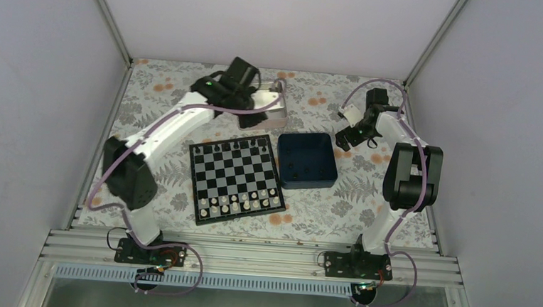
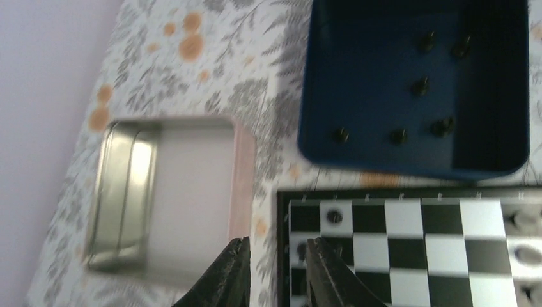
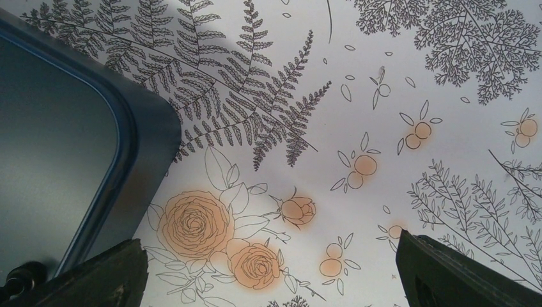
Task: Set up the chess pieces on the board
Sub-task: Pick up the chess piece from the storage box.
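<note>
Left gripper (image 2: 277, 244) is hovering w/ jaws only slightly apart, gripping nothing. Board (image 2: 406, 219) corner is sitting just right of it, tin (image 2: 128, 192) to its left. Black pieces (image 2: 420, 85) are lying loose in the blue box (image 2: 305, 96) ahead-right, so prob. best coming straight down on one, clear of neighbours. Right gripper (image 3: 271, 256) is gaping wide, empty, over the desk (image 3: 383, 96).

We look down on a worktop (image 1: 351, 208) spread with a cloth of grey ferns and orange roses. Right of centre on it sits a navy blue square box (image 1: 309, 181), open at the top. Just far-left of the box lies a shiny metal tin (image 2: 121, 192) (lidless, with rounded corners). Near-left of the box, cream-white chessmen (image 1: 241, 203) stand in two rows. Pale lilac walls (image 1: 38, 75) close in the left, right and far sides.
</note>
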Tool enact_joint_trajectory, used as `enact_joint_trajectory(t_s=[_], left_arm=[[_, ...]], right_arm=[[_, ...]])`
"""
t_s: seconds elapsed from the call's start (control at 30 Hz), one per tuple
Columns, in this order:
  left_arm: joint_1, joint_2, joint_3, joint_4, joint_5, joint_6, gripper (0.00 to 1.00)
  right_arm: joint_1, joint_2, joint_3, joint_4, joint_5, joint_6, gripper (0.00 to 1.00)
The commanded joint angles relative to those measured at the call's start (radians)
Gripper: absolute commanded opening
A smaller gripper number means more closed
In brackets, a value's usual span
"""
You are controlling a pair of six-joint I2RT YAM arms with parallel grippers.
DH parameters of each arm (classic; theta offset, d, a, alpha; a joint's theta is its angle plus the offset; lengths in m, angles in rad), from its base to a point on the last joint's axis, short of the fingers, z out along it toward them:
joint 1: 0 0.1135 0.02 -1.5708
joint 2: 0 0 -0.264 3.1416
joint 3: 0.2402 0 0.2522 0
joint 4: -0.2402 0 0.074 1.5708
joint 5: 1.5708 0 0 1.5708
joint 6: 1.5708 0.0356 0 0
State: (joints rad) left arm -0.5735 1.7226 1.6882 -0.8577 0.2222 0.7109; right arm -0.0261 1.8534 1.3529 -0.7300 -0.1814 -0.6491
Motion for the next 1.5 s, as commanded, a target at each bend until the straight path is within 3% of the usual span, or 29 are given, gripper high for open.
enact_joint_trajectory(t_s=[0.0,0.2,0.4,0.83,1.47], left_arm=[[-0.076,0.153,0.111,0.074,0.04,-0.027,0.24],[-0.163,0.411,0.316,0.04,0.075,-0.028,0.33],[-0.189,0.539,0.387,0.03,0.096,-0.027,0.34],[-0.189,0.602,0.321,0.024,0.064,0.009,0.33],[-0.19,0.659,0.35,-0.003,-0.057,0.028,0.37]], right_arm=[[0.005,0.013,0.011,0.004,0.004,0.013,1.0],[-0.003,0.01,0.014,0.0,-0.013,0.015,1.0],[-0.003,0.015,0.011,-0.001,-0.018,0.01,1.0],[-0.003,0.022,0.012,-0.009,-0.029,0.005,1.0],[-0.002,0.035,0.012,-0.023,-0.035,0.0,1.0]])
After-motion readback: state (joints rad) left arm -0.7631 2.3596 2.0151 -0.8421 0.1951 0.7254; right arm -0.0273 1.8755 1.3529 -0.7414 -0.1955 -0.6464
